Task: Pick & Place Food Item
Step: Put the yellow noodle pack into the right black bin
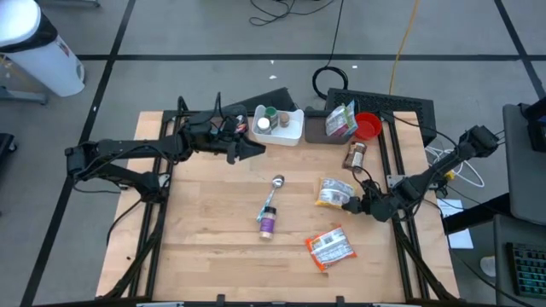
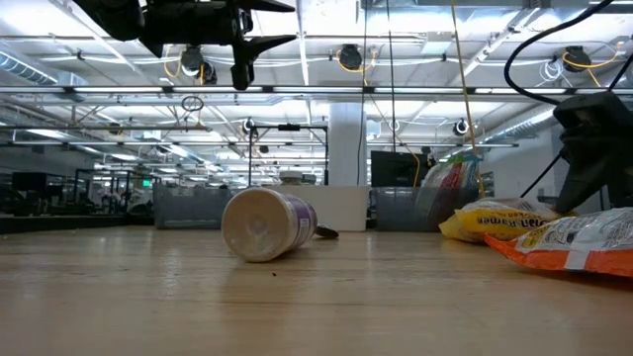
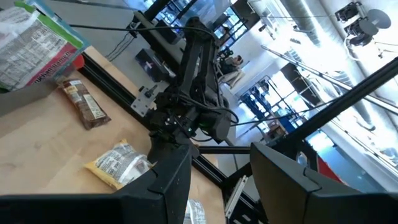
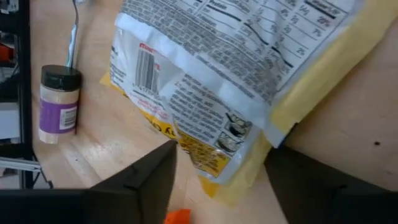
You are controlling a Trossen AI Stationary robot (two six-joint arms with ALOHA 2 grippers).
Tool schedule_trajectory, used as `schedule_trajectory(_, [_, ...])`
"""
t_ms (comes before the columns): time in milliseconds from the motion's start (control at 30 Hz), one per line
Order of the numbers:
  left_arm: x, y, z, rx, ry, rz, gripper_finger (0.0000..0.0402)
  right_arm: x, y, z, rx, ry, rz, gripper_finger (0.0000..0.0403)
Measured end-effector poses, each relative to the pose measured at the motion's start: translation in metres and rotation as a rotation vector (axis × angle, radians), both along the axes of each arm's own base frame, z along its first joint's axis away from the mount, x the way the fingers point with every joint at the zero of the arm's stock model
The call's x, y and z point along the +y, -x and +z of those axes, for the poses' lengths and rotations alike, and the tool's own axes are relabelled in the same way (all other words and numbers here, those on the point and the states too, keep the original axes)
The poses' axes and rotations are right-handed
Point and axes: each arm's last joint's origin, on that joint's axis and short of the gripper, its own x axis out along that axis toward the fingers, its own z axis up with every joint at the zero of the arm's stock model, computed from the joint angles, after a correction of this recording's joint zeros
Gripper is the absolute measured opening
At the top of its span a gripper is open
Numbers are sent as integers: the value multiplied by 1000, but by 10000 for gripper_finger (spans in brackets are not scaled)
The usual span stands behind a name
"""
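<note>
A yellow snack bag (image 1: 333, 192) lies flat on the wooden table, right of the middle. My right gripper (image 1: 352, 204) slants down at the bag's right end. In the right wrist view its fingers (image 4: 152, 177) stand open on either side of that end (image 4: 230, 168). My left gripper (image 1: 256, 149) hovers well above the table near the white tray (image 1: 294, 135). It points level toward the right and is open, with nothing between its fingers (image 3: 174, 180). My right gripper comes at the yellow bag's right end (image 4: 249, 155) slanting down from the table's right, one finger on each side of it. The bag lies flat on the table. I cannot tell whether the fingers touch it.
An orange packet (image 1: 330, 248) lies near the front. A purple-labelled jar (image 1: 268, 223) lies on its side beside a spoon (image 1: 276, 184). A brown bar (image 1: 354, 155), a green bag (image 1: 341, 119) and a red bowl (image 1: 367, 126) are at the back right.
</note>
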Motion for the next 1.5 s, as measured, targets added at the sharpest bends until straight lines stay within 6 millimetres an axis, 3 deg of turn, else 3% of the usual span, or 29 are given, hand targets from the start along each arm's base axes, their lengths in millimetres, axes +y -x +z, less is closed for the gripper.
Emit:
schedule_trajectory(700, [1, 0, 0, -3, -41, 36, 170, 3, -5, 6, -76, -24, 22, 11])
schedule_trajectory(1000, [1, 0, 0, -5, -58, 37, 170, 8, -13, 20, -148, 6, 88, 2])
schedule_trajectory(1500, [4, 1, -1, 1, -83, 55, 170, -6, -34, 101, -84, 179, 286, 0])
